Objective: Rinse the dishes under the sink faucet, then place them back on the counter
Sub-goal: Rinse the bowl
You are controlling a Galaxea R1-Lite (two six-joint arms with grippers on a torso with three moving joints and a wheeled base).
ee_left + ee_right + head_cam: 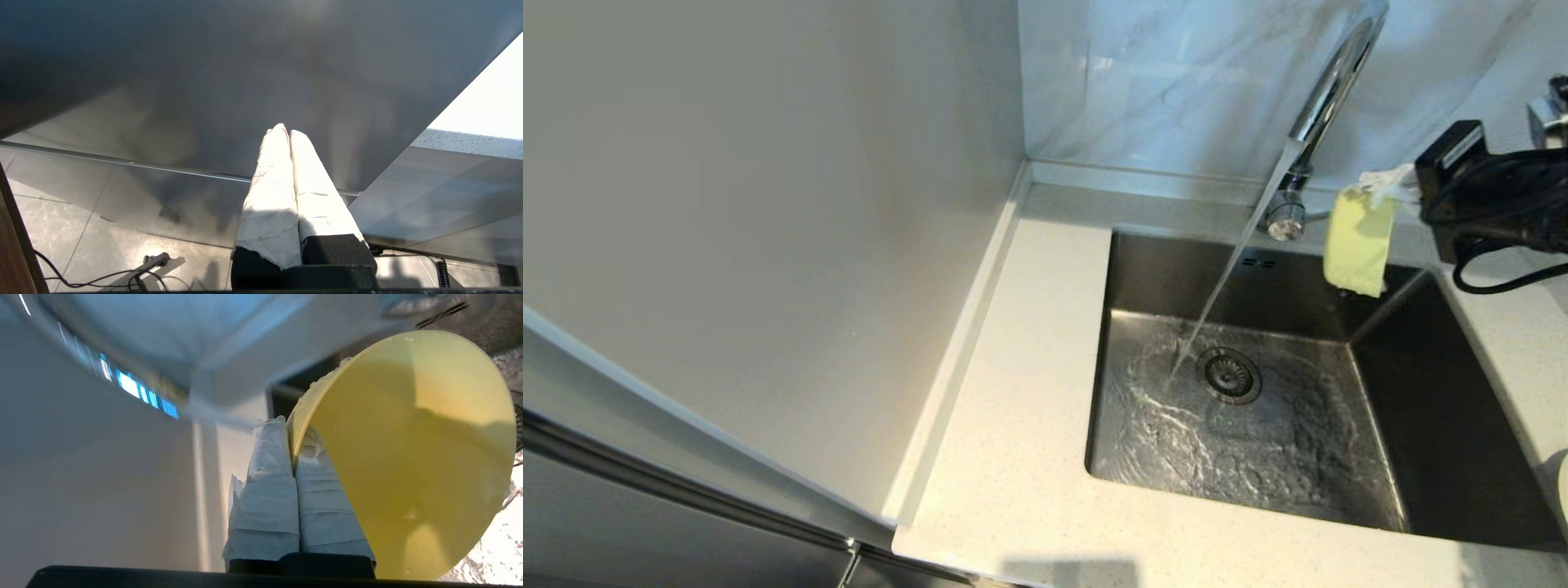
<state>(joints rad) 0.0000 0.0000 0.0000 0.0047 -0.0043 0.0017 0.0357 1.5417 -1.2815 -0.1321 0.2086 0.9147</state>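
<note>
Water streams from tall chrome gooseneck faucet [1327, 98] into grey steel basin [1445, 425] | cream speckled stone counter [1013, 457], pale wall tiles | right gripper [292, 457] pinches small pale yellow round bowl [1357, 242] by its rim, seemingly beside the stream | left gripper [285, 131] closed, empty, parked low.

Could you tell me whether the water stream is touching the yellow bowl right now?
Apart: the head view shows a gap between stream and bowl.

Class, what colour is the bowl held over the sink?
Pale yellow; the bowl shows best in the right wrist view, pinched at its rim by the right tool.
</note>
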